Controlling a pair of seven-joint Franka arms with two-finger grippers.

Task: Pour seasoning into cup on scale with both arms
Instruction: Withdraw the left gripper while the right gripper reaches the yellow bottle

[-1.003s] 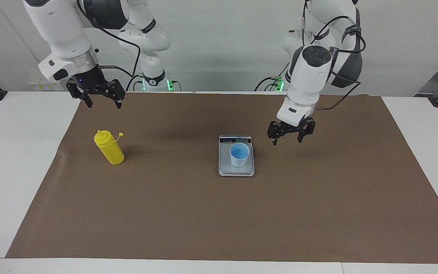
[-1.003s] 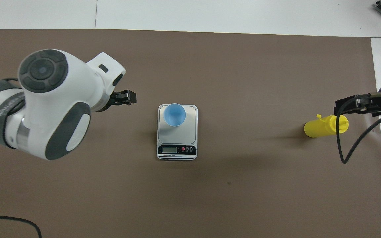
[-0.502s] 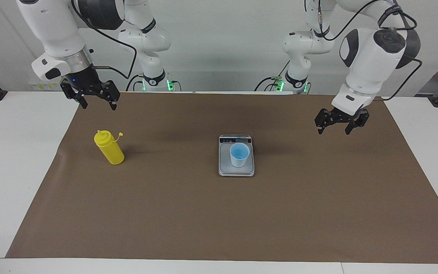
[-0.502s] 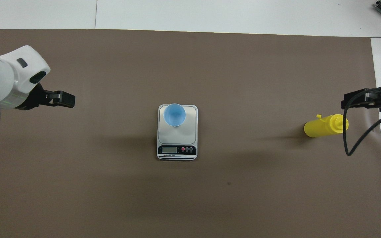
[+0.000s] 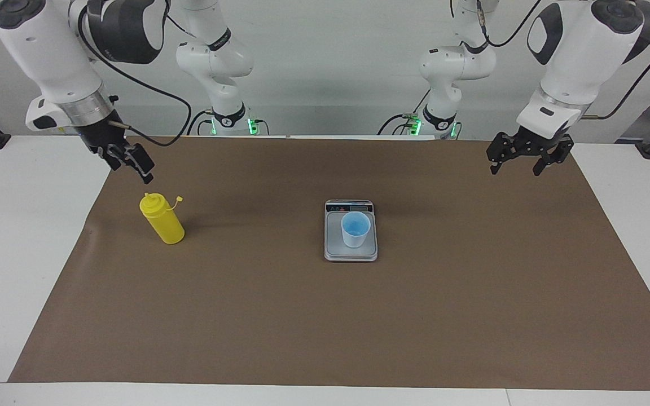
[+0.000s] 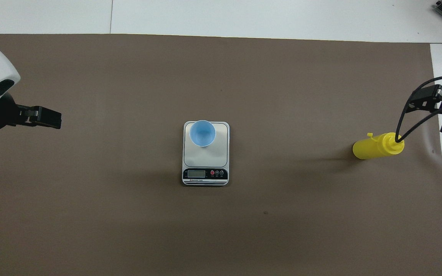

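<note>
A: While the bottle [image 5: 162, 219] stood at the right arm's end, the cup [image 5: 355, 229] sat on the scale [image 5: 351, 251]; both grippers, right [image 5: 131, 163] and left [image 5: 528, 153], hung spread, empty.

B: Risk noted: an off-centre grasp could topple the bottle.

No legible text or numbers.
</note>
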